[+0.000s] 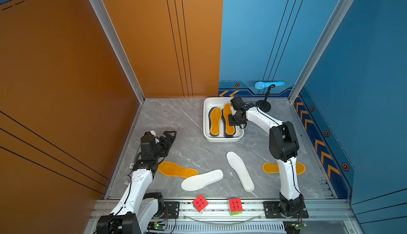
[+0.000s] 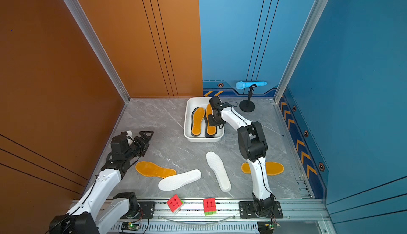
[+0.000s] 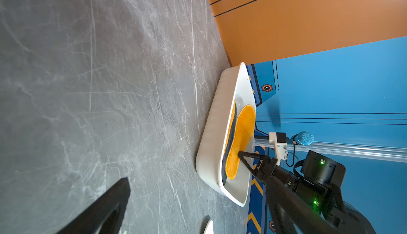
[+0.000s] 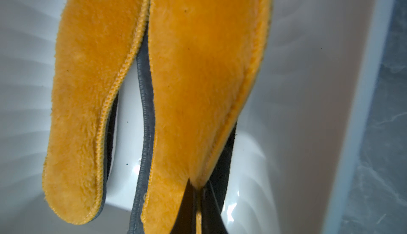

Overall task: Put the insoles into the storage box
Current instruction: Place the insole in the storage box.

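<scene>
The white storage box (image 1: 222, 138) stands at the back of the table. Two fuzzy orange insoles lie in it on dark ones whose edges (image 4: 145, 103) show. My right gripper (image 4: 198, 186) reaches down into the box and is shut on the edge of the right-hand orange insole (image 4: 204, 78), beside the other orange one (image 4: 88, 90). On the table lie an orange insole (image 1: 176, 170), two white insoles (image 1: 201, 180) (image 1: 240, 170), and another orange one (image 1: 298, 168) partly behind my right arm. My left gripper (image 1: 169, 135) hovers open at the table's left side, holding nothing.
Two Rubik's cubes (image 1: 200, 202) (image 1: 235, 206) sit on the front rail. A blue microphone (image 1: 269, 85) on a black stand (image 1: 263, 106) is just right of the box at the back wall. Orange and blue walls enclose the table.
</scene>
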Available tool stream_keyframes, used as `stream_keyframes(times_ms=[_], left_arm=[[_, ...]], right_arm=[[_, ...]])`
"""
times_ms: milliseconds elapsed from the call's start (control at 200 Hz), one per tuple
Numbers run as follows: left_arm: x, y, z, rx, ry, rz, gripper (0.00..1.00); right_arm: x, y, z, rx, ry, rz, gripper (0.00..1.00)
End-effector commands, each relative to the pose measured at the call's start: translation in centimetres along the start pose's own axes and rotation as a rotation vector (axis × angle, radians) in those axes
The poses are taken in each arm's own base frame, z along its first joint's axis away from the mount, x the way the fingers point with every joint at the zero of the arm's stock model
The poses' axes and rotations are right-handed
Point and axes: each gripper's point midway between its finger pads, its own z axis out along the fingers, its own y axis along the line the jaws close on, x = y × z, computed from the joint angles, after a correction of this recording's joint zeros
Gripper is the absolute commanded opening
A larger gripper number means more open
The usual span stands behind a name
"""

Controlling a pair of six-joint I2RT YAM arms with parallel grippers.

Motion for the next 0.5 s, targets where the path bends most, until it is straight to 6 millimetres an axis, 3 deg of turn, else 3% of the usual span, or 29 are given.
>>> stream_keyframes(times_ms=[0,260,491], left_arm=[[-0.47,-0.29,-0.07,-0.002,-0.010,0.011,0.98],[-0.61,-0.52,0.04,-0.002,-0.009,0.015,0.98],[-0.56,-0.36,0.14,-0.003,-0.005,0.015,0.98]], right_arm=[[-0.08,0.06,-0.13,-0.013,0.020,0.010,0.01],[-0.05,0.11,0.46,-0.016,0.028,0.020,0.15],[-0.28,0.19,0.73,-0.013,0.028,0.022,0.21]])
